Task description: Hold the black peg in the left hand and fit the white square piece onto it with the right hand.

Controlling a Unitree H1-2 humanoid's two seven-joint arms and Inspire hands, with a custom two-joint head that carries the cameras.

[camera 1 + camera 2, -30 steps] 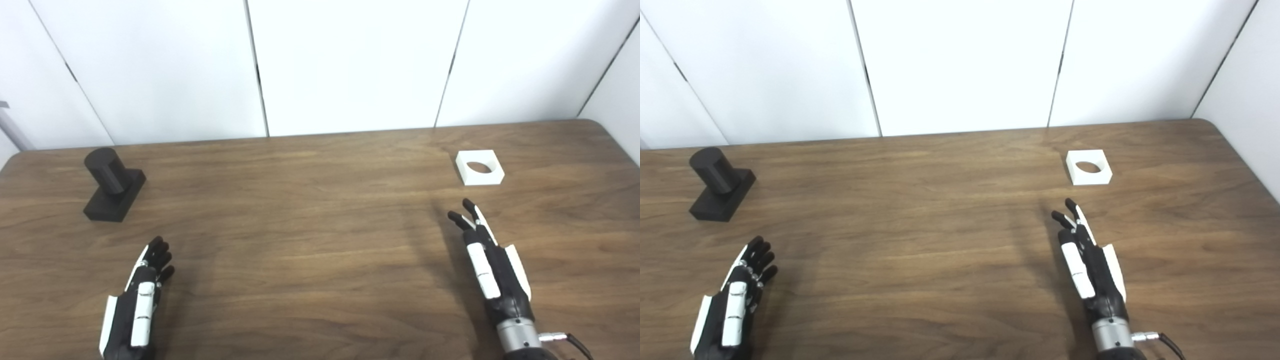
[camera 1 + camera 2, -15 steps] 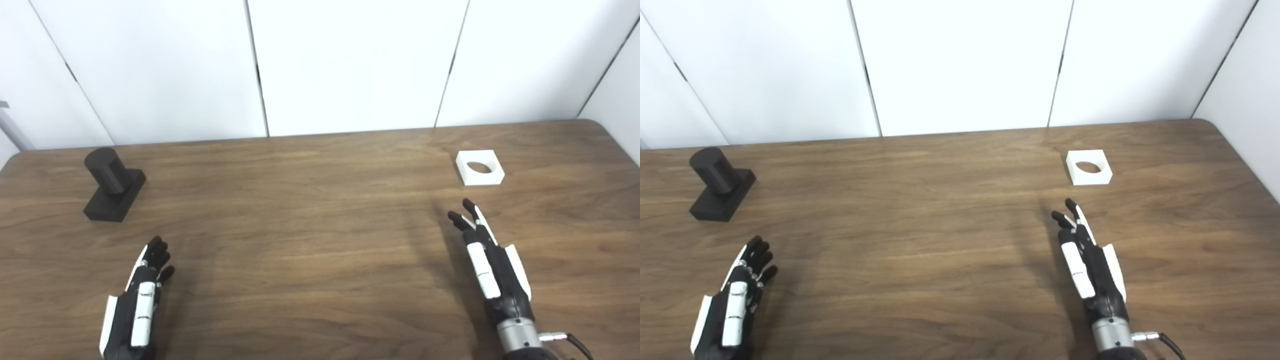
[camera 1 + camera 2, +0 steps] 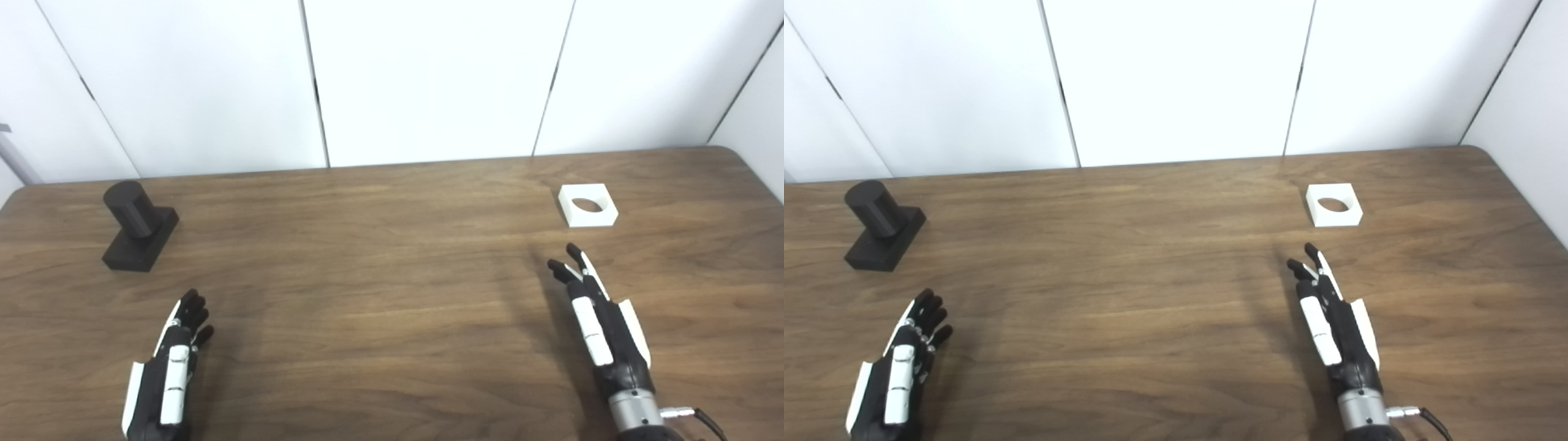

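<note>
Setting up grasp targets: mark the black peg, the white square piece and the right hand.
black peg (image 3: 130, 208): left eye view, on the side of its upright cylinder.
white square piece (image 3: 572, 215): left eye view, on its top face beside the round hole.
right hand (image 3: 1338, 327): right eye view, on the back of the hand.

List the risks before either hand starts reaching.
The white square piece lies flat on the table, so the open right hand may push it away rather than grip its low sides. The black peg stands far left near the edge; the open left hand could knock it over.
</note>
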